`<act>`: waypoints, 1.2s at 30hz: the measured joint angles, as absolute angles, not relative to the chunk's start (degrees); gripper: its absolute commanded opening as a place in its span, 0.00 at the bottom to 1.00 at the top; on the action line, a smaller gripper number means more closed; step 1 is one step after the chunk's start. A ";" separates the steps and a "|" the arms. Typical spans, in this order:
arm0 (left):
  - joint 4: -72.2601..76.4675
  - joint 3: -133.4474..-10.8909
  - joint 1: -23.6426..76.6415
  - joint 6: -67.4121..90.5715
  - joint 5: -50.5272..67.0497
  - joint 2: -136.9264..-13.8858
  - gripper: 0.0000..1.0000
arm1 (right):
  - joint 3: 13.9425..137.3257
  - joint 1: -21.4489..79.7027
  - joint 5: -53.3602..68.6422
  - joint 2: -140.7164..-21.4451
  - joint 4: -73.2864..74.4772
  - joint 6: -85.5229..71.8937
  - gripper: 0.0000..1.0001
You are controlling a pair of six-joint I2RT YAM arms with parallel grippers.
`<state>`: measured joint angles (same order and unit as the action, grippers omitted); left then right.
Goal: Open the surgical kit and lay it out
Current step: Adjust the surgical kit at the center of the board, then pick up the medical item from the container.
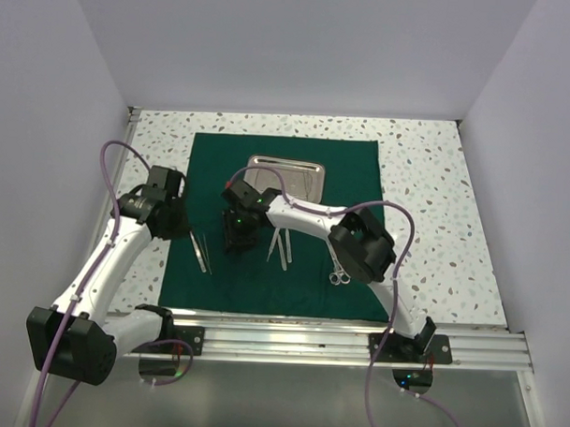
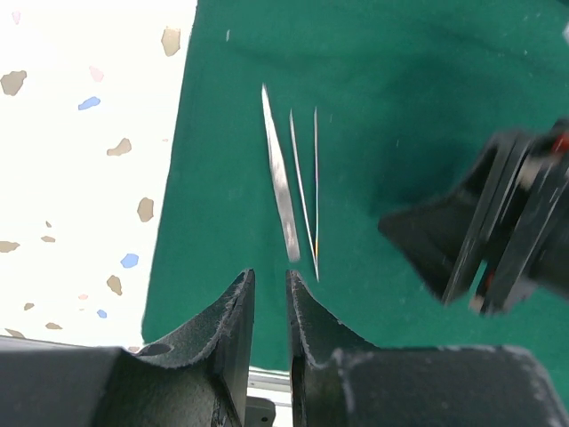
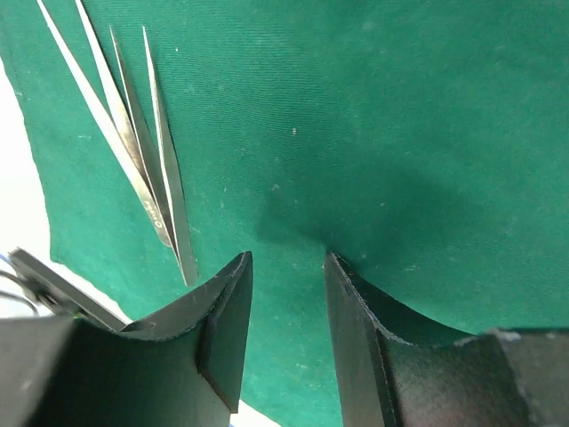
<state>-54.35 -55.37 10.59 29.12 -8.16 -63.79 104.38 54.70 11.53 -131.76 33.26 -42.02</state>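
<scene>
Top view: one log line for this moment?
cloth: spread | tray, tweezers, scissors: on cloth | left gripper: narrow gap, empty | right gripper: open, empty

Table: my table (image 1: 435,200) has a white top flecked with small grey, tan and blue chips. Seen from my left wrist, it glares almost pure white.
Near edge: a ribbed aluminium rail (image 1: 309,338) runs the full width of the side closest to me.
Below the edge: a smooth grey panel (image 1: 306,402), faintly glossy.
Far side: the back wall (image 1: 300,45) is plain, pale and unmarked.
My left: the left wall (image 1: 45,111) is the same plain pale surface and rises straight from the tabletop.
My right: the right wall (image 1: 545,138) matches it, with a slight lilac tone.
Light: soft and even from above, and the shadows are faint.
</scene>
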 measured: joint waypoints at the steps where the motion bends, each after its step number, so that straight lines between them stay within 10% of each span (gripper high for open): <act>1: -54.33 -55.37 10.59 29.02 -8.16 -63.79 0.24 | 103.18 55.18 11.44 -131.02 33.01 -41.60 0.42; 12: -53.87 -55.35 10.59 28.86 -8.16 -64.97 0.23 | 94.63 57.32 12.10 -125.82 30.28 -39.59 0.49; 21: -53.69 -55.86 10.59 27.94 -8.14 -67.88 0.23 | 116.99 56.45 7.05 -132.38 45.36 -35.22 0.60; 36: -52.18 -60.27 10.59 26.76 -8.12 -72.07 0.23 | 133.25 30.02 -0.25 -135.20 54.76 -32.21 0.58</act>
